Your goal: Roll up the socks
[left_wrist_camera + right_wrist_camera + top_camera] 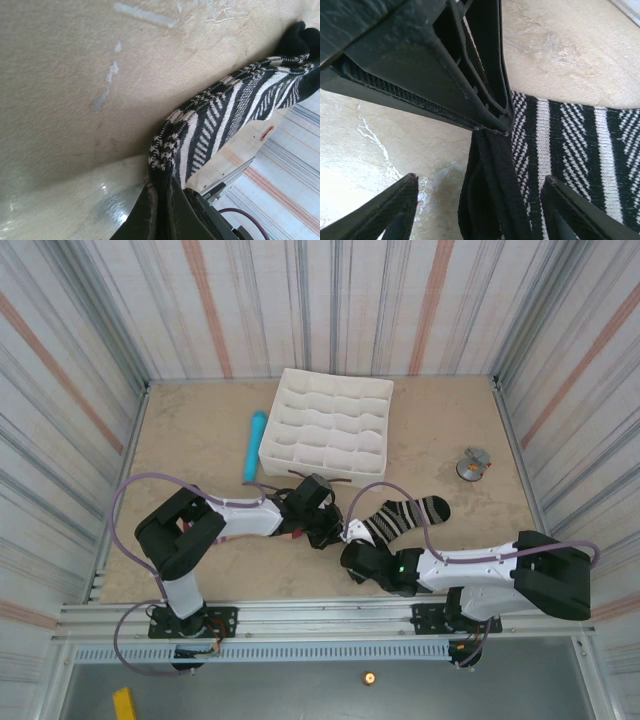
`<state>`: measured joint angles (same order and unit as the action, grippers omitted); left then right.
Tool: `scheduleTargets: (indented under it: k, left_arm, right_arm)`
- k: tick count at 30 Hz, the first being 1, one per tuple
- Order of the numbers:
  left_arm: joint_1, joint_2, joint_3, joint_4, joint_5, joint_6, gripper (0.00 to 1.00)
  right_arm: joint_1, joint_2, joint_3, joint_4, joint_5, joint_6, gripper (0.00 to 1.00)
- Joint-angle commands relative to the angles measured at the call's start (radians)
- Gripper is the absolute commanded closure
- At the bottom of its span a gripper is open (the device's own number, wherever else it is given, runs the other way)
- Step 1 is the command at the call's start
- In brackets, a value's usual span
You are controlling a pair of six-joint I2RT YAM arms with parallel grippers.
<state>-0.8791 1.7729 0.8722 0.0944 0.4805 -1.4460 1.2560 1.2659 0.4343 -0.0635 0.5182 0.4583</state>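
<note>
Striped sock (240,110) | cuff pinched in left gripper (162,197) | right gripper (482,212) straddles it

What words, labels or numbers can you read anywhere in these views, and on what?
None can be read.
The sock, tray, cylinder and table show no lettering.
A small red mark on the pale panel past the table edge, in the left wrist view, is too blurred to read.
</note>
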Motion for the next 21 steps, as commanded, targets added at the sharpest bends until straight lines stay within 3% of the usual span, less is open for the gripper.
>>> scheduleTargets:
  k: [1, 9, 12, 18, 21]
  left_arm:
    - [-0.004, -0.005, -0.019, 0.006, 0.021, -0.017, 1.0]
    - [-0.003, 0.005, -0.019, 0.007, 0.014, -0.021, 1.0]
    - [-0.002, 0.009, -0.019, 0.01, 0.007, -0.024, 1.0]
    - [-0.001, 0.019, -0.018, 0.03, 0.003, -0.038, 1.0]
    - [-0.001, 0.022, -0.011, 0.031, 0.001, -0.03, 0.93]
  right_arm:
    - [-0.002, 0.037, 0.004, 0.018, 0.053, -0.011, 0.45]
    - [0.028, 0.03, 0.016, -0.012, 0.117, 0.03, 0.66]
    - [0.038, 0.027, 0.014, -0.019, 0.128, 0.049, 0.7]
    - [0.057, 0.023, 0.017, -0.043, 0.152, 0.083, 0.97]
    - [0.059, 0.009, 0.014, -0.062, 0.162, 0.127, 1.0]
